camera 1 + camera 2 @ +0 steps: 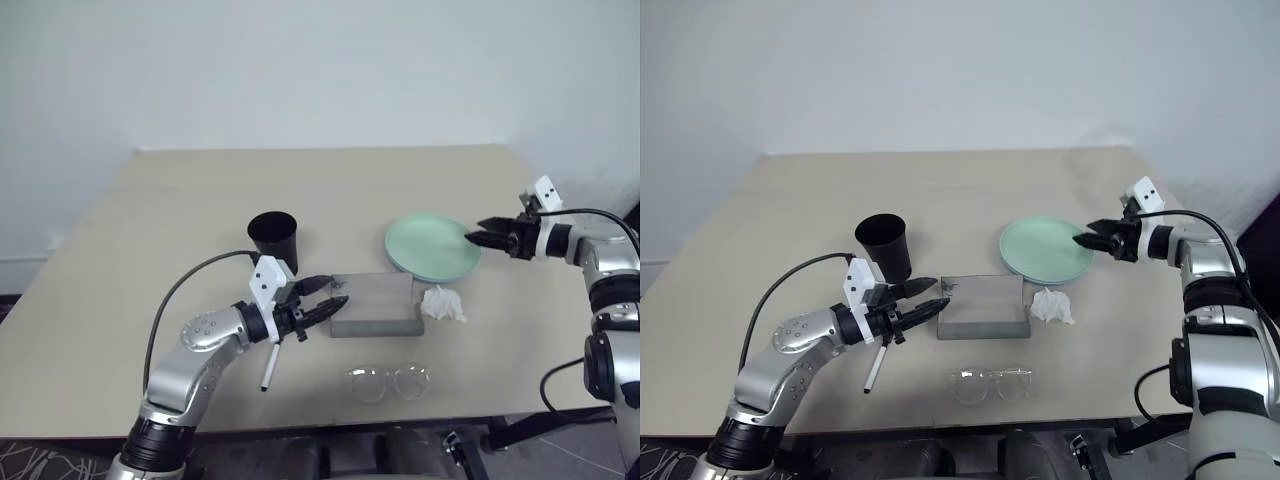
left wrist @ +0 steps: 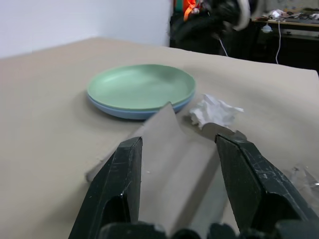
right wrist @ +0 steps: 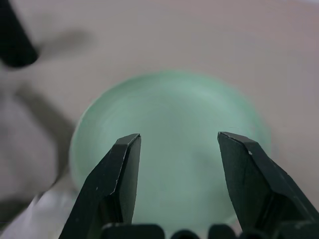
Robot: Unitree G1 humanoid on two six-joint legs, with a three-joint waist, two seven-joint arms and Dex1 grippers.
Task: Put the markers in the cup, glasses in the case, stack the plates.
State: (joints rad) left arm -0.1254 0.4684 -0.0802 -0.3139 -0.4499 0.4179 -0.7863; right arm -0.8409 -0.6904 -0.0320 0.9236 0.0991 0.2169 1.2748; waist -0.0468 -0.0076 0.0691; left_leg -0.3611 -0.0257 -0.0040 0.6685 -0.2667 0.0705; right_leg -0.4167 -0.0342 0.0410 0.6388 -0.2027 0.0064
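Two plates already sit stacked, the mint green plate (image 1: 433,247) on the light blue plate (image 2: 130,110). Your right gripper (image 1: 478,238) hangs at their rim, jaws apart and empty. Your left gripper (image 1: 330,297) has jaws parted at the grey case (image 1: 378,304). The glasses (image 1: 389,382) lie near the surface (image 1: 120,260) edge: light, fragile, slippery. Pinch them at the bridge.

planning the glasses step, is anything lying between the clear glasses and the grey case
Nothing visible lies between them. The clear-framed glasses sit on bare beige table just nearer the robot than the flat grey rectangular case; the crumpled white tissue is off to the case's right.
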